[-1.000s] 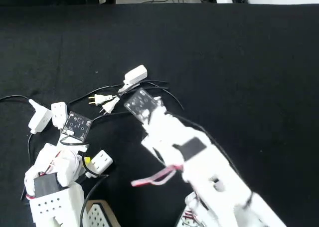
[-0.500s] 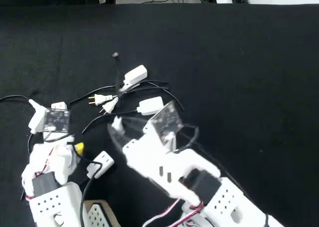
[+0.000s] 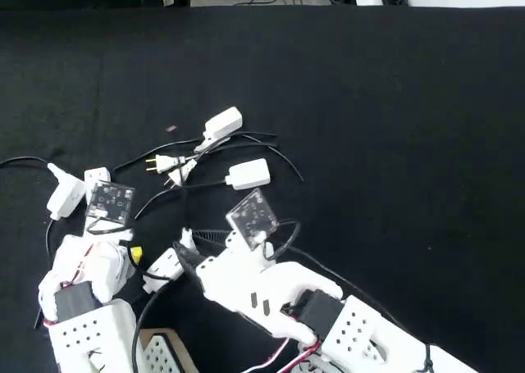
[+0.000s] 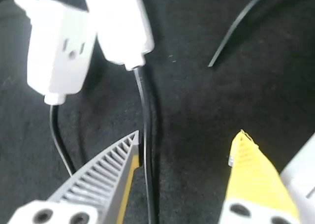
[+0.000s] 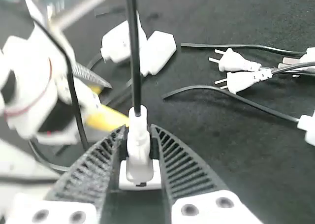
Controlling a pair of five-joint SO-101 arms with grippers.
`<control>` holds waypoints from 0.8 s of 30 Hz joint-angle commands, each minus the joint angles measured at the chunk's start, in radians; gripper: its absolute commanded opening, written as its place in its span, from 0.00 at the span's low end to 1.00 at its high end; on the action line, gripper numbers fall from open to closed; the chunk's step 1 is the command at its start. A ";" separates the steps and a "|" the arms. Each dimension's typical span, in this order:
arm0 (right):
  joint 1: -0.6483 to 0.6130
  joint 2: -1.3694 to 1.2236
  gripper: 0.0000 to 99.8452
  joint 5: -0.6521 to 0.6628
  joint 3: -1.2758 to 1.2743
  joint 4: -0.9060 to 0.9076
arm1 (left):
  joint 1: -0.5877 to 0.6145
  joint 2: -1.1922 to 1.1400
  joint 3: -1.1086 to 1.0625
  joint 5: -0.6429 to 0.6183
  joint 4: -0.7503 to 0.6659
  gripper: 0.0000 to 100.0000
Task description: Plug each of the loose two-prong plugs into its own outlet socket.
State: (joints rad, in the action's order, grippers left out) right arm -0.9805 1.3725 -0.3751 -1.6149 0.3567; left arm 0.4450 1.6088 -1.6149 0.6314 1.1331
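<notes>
Far left of the tabletop [image 3: 394,102]: two white sockets lie side by side, the slotted socket [image 4: 59,44] and the second socket [image 4: 120,22]. They sit at about 11 o'clock from my left jaws.

Left jaws: open and empty. A black cord [image 4: 145,135] from the second socket lies between them, and I see no contact.

Centre-left: the loose plugs, neither one plugged in.
- The brass-pronged plug [image 3: 162,164] lies flat on a 9-to-3 axis, prongs to 9 o'clock.
- The second plug [image 3: 180,173] is just beside it, prongs toward roughly 8 o'clock.
- Both lie near 1 o'clock from my left jaws and 12 o'clock from my right.

Past them are the far socket [image 3: 223,125] and the near socket [image 3: 248,175].

Right jaws: closed on a white connector [image 5: 137,150], its cord running straight away from me. I cannot tell whether it is a plug or a socket.

Judgement: neither arm is clearly nearer the plugs, but my left jaws are free. They should probably take the brass-pronged plug, closing across its 9-to-3 axis on the body's flanks.

Views: the right wrist view shows my grip on the connector, whose white end also shows in the high view. The left wrist view shows the slots in the socket face, while the high view shows that socket as a plain white block.
</notes>
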 commanded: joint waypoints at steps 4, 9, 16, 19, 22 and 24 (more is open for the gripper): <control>-0.005 0.013 0.01 -0.031 -0.053 -0.160 | -0.016 0.008 0.008 0.012 0.009 0.29; 0.005 0.013 0.01 -0.066 -0.019 -0.100 | -0.019 0.008 0.013 0.012 0.012 0.29; 0.451 0.012 0.01 -0.069 0.423 0.479 | -0.027 0.002 0.257 -0.058 0.147 0.29; 0.624 -0.019 0.01 -0.066 0.530 0.566 | -0.116 -0.005 0.384 -0.023 0.264 0.29; 0.651 -0.145 0.01 -0.044 0.545 0.540 | -0.283 -0.006 0.377 0.040 0.308 0.29; 0.654 -0.275 0.01 -0.021 0.578 0.512 | -0.360 -0.006 0.332 0.071 0.298 0.29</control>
State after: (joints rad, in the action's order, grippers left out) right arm -0.3483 1.2313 -0.4242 -1.1208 0.8922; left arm 0.2025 1.6118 -1.2912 0.6636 1.4216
